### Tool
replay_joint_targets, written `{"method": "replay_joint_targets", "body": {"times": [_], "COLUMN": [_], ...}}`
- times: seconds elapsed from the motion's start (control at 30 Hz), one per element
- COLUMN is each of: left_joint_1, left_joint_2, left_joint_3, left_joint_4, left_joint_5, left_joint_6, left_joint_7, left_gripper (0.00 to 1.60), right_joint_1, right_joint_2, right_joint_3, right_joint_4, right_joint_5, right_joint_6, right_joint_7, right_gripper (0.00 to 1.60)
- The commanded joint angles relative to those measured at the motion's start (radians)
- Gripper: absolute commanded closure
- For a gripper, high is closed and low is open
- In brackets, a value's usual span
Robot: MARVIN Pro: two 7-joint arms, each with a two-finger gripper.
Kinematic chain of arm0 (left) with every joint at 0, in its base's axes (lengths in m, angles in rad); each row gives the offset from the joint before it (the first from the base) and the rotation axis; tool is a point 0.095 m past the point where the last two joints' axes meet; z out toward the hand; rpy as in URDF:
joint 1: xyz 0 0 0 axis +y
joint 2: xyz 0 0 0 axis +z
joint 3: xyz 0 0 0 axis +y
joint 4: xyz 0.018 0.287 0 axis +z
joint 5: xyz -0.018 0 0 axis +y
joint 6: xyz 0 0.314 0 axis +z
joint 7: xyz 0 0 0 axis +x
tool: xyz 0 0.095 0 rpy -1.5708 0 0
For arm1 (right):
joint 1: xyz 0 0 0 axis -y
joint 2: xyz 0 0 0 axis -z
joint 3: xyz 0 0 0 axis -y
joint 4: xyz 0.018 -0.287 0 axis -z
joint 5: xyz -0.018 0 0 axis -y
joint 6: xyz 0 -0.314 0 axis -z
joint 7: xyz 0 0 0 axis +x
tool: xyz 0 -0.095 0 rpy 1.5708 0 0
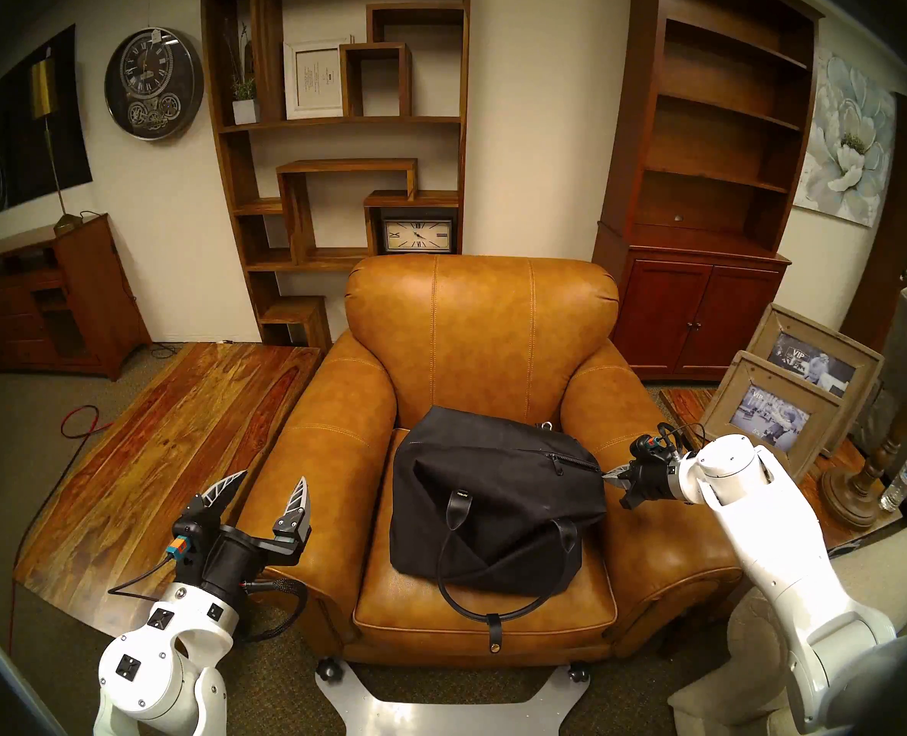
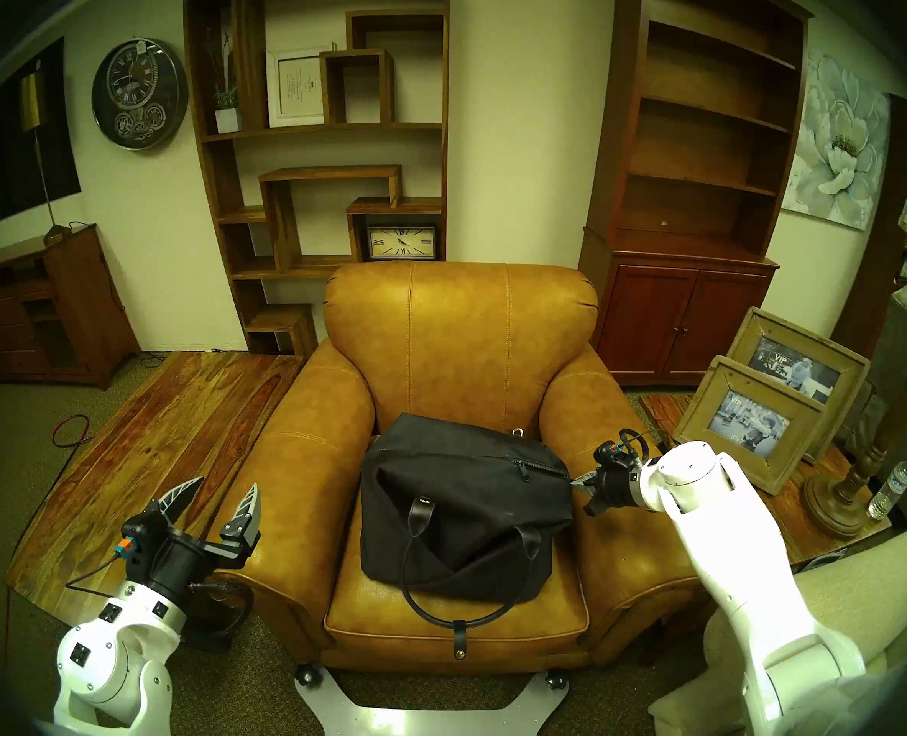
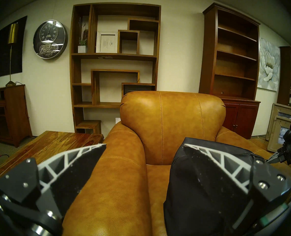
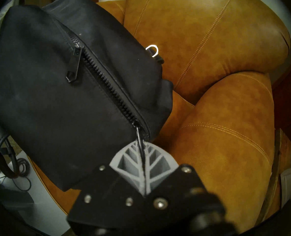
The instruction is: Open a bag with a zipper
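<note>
A soft black bag (image 1: 488, 501) (image 2: 456, 512) (image 4: 56, 94) lies on the seat of a tan leather armchair (image 1: 483, 336), its loop handles draped toward the front. Its zipper (image 4: 110, 89) (image 1: 573, 461) runs across the top, partly open, with one pull tab (image 4: 75, 65) hanging loose midway. My right gripper (image 4: 142, 145) (image 1: 608, 474) (image 2: 579, 479) is shut on the other pull tab at the bag's right end. Above the chair's left armrest my left gripper (image 1: 265, 488) (image 2: 220, 493) (image 3: 144, 146) stands open and holds nothing.
A wooden table (image 1: 175, 443) stands left of the chair. Right of it are picture frames (image 1: 791, 395), a lamp base and a water bottle (image 1: 903, 480). Bookshelves (image 1: 345, 135) line the back wall. A metal ring (image 4: 152, 50) sits on the bag's far side.
</note>
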Motion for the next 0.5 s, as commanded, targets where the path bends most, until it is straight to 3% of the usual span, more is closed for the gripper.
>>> {"method": "replay_joint_targets", "body": {"times": [0.0, 0.47], "left_joint_1": [-0.002, -0.001], "left_joint_2": [0.002, 0.002], "left_joint_3": [0.000, 0.000], "left_joint_4": [-0.020, -0.020], "left_joint_5": [0.001, 0.001], "left_joint_6": [-0.003, -0.003], "left_joint_7": [-0.002, -0.002], "left_gripper": [0.00, 0.00], "right_joint_1": [0.109, 0.211], "right_joint_2": [0.019, -0.029], "right_joint_3": [0.063, 0.115], "right_joint_4": [0.041, 0.223], "right_joint_5": [0.047, 0.121], "right_joint_6": [0.083, 0.266], "right_joint_7": [0.035, 0.083], "right_gripper": [1.60, 1.60]}}
